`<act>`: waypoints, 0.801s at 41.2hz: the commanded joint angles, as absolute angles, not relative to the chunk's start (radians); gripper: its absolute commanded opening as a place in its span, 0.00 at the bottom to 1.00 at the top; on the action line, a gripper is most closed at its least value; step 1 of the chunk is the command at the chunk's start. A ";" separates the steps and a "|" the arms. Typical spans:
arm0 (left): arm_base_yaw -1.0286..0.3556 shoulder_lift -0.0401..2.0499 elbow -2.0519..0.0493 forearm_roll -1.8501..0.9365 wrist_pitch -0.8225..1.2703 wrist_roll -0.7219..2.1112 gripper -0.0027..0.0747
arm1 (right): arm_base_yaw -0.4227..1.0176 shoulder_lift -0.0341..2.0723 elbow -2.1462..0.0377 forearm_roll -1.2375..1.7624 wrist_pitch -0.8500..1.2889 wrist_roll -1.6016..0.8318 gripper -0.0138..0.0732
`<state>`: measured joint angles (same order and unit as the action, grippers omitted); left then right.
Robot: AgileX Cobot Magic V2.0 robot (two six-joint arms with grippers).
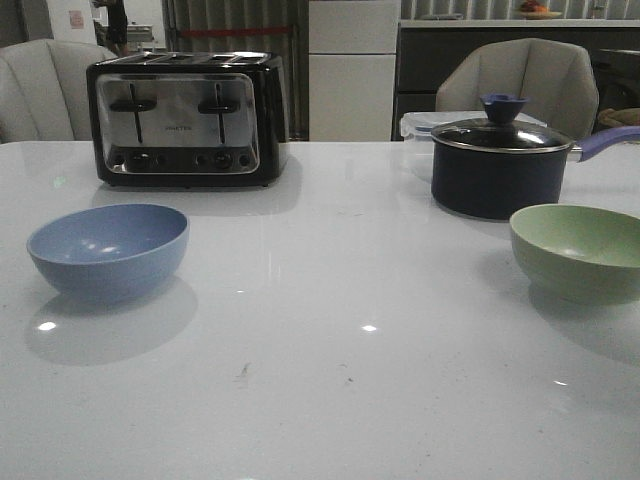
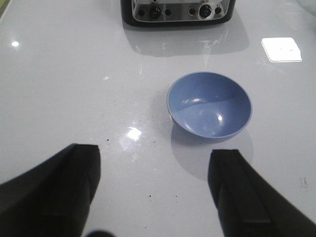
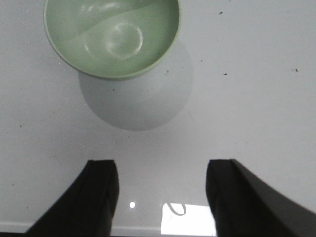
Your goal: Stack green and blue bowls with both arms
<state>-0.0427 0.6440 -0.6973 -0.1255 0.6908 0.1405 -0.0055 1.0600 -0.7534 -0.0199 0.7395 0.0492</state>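
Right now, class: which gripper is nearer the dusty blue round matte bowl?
Left. The left gripper hangs open just short of the blue bowl; the right gripper hangs open by the green bowl across the table.

This is looking like a home kitchen or dining corner: a four-slot toaster [image 1: 187, 118] and a dark lidded saucepan [image 1: 500, 165] with a purple handle are sitting on a glossy white surface [image 1: 330, 390], with a blue bowl [image 1: 108, 250] and a green bowl [image 1: 578, 250] standing nearer the front. Two grey padded chairs [image 1: 520, 82] are standing behind it, and dark cabinets [image 1: 440, 50] with a countertop are running along the back wall.
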 commanded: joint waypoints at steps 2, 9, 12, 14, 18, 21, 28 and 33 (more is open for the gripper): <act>-0.044 0.653 -0.728 -0.133 0.622 0.143 0.72 | -0.018 1.164 -0.863 0.000 0.665 0.048 0.73; -0.044 0.653 -0.728 -0.133 0.622 0.143 0.72 | -0.098 1.332 -0.983 0.111 0.669 -0.037 0.72; -0.044 0.653 -0.728 -0.133 0.622 0.143 0.72 | -0.131 1.396 -1.026 0.180 0.679 -0.107 0.72; -0.044 0.653 -0.728 -0.133 0.622 0.143 0.72 | -0.154 1.436 -1.053 0.228 0.691 -0.141 0.72; -0.044 0.653 -0.728 -0.133 0.622 0.143 0.72 | -0.195 1.535 -1.113 0.297 0.700 -0.195 0.72; -0.044 0.653 -0.728 -0.133 0.622 0.143 0.72 | -0.210 1.604 -1.155 0.322 0.707 -0.224 0.72; -0.044 0.653 -0.728 -0.133 0.622 0.143 0.72 | -0.204 1.715 -1.221 0.325 0.696 -0.230 0.72; -0.044 0.653 -0.728 -0.133 0.622 0.143 0.72 | -0.200 1.779 -1.255 0.325 0.692 -0.230 0.72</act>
<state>-0.0427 0.6440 -0.6973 -0.1237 0.6908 0.1411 -0.1989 1.7907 -1.2060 0.3060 0.7236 -0.2172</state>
